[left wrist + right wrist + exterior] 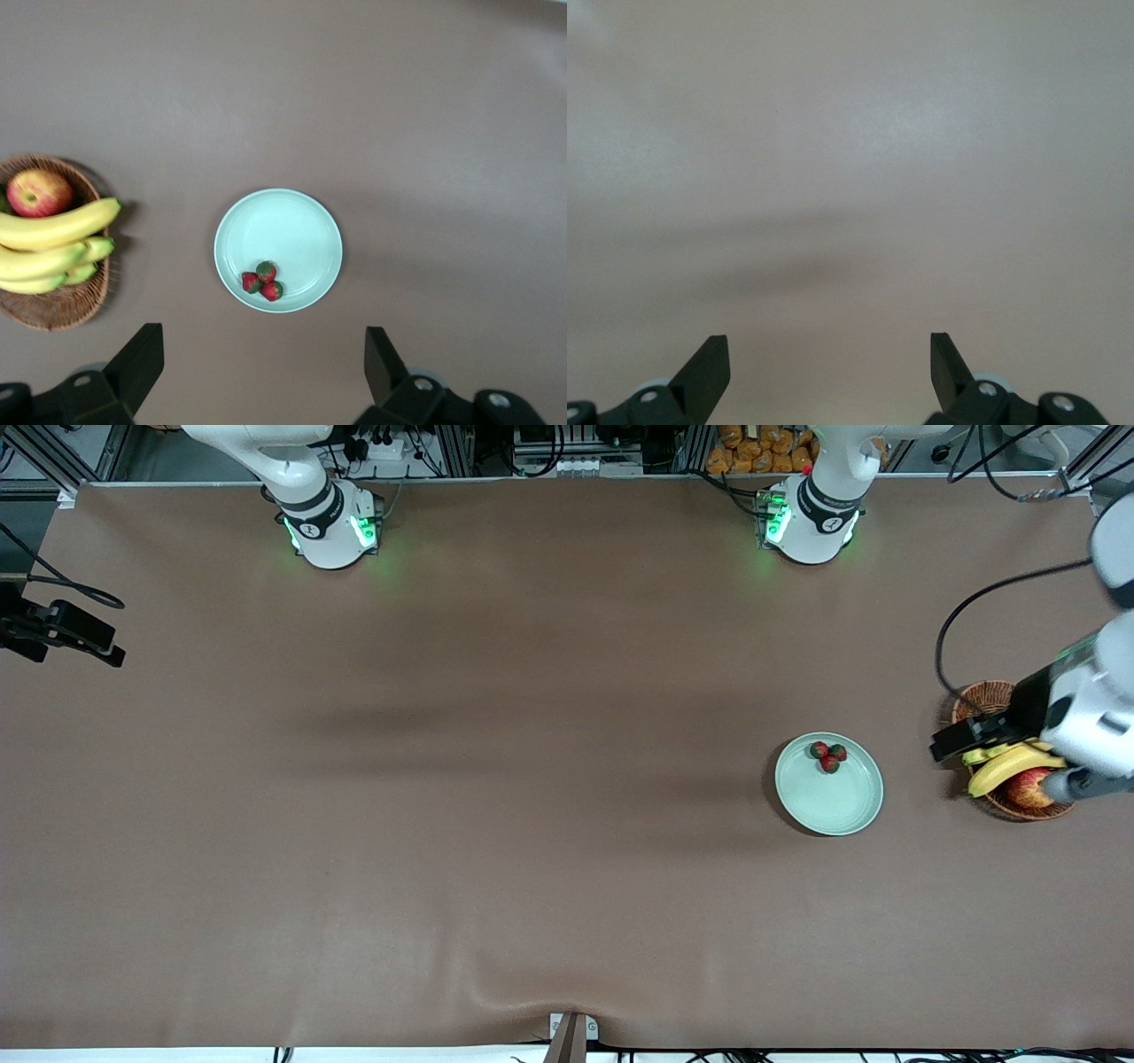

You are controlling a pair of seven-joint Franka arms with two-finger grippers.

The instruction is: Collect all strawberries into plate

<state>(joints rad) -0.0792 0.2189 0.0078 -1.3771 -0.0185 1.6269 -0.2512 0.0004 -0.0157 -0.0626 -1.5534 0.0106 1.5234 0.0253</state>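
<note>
Resting together on the plate (pixel 833 802), the three strawberries (pixel 828 755) form a tight cluster that touches itself, close to the rim on the side farther from the front camera. The plate lies flat on the brown worktop (pixel 443 824) toward the left arm's end, with most of its pale mint surface bare. Just beside it, closer still to that end, stands a wicker basket (pixel 983 695) holding bananas (pixel 1005 766) and a red-yellow apple (pixel 1028 786).

The left end effector (pixel 264 372) hangs high over the worktop near the basket, its two dark fingers (pixel 137 359) spread wide apart and gripping nothing; in the left wrist view the plate (pixel 292 226) and berries (pixel 263 281) show between them, far below, with the basket (pixel 53 310) off to one side.

The right end effector (pixel 830 372) waits over bare worktop at the right arm's end, fingers (pixel 709 363) likewise spread wide with nothing between them.
</note>
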